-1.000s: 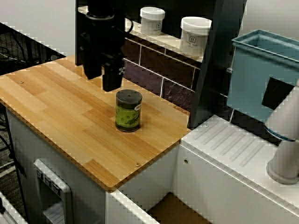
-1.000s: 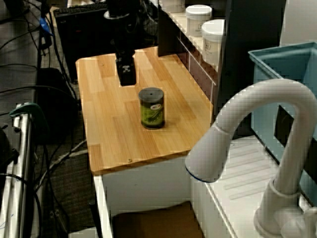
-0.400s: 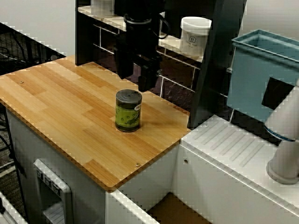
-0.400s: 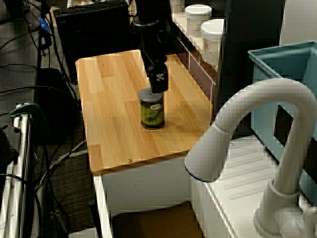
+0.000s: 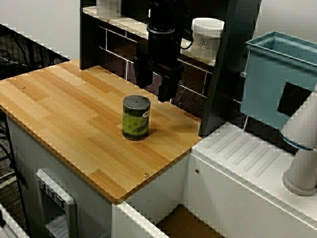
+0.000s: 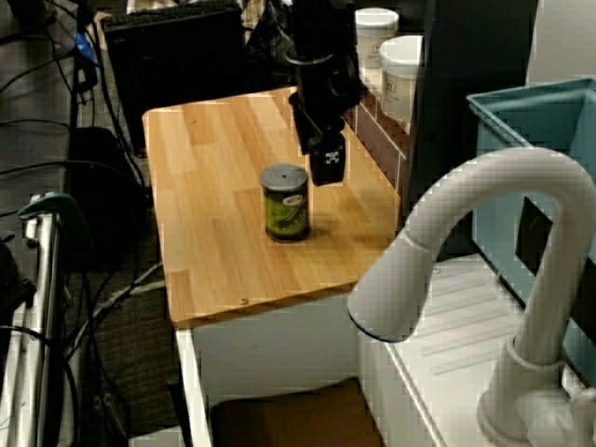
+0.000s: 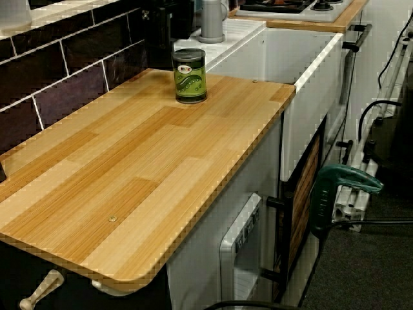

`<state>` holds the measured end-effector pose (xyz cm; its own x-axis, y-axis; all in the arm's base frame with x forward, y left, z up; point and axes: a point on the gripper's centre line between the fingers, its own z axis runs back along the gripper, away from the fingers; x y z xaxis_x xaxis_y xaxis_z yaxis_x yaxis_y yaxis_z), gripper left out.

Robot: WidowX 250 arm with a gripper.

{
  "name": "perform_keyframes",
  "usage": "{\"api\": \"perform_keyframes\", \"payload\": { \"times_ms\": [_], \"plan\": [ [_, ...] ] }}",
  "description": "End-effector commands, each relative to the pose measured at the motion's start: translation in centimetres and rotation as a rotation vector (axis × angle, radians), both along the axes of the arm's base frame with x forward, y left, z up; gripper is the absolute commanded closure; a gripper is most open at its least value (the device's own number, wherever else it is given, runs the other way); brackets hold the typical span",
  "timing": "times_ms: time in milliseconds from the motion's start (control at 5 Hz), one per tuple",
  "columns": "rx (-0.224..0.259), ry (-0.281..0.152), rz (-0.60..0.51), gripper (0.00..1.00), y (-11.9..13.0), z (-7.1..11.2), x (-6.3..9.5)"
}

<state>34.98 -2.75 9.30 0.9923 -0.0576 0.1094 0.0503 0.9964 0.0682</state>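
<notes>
Green cylindrical tin [image 5: 136, 118] with dark lid: upright on light wooden countertop [image 5: 64, 109], lower than black two-finger gripper [image 5: 152, 92] and just off it toward the counter's front edge. No contact. Same in view from the sink side: tin [image 6: 285, 203] low beside gripper [image 6: 318, 166], on the side away from the shelf. Fingers spread, gap visible between them, nothing held. Gripper pointing down, hanging above the counter close to dark tiled back wall [image 5: 190, 99]. White lidded jar [image 5: 207, 37] on shelf, behind and above gripper. Blue plastic bin [image 5: 277, 79] well apart from gripper, beyond black upright post [image 5: 223, 64]. White curved faucet [image 6: 484, 223] well apart, at sink end. Low view along the counter: tin [image 7: 190, 76] near far end of board, label facing camera.
</notes>
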Motion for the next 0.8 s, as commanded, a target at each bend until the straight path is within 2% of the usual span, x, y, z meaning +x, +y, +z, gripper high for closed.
{"api": "perform_keyframes", "payload": {
  "times_ms": [0,600],
  "plan": [
    [-0.001,-0.043,0.022,0.0,1.2,0.8,0.5],
    [0.006,-0.005,0.036,0.0,1.1,-2.0,-0.1]
  ]
}}
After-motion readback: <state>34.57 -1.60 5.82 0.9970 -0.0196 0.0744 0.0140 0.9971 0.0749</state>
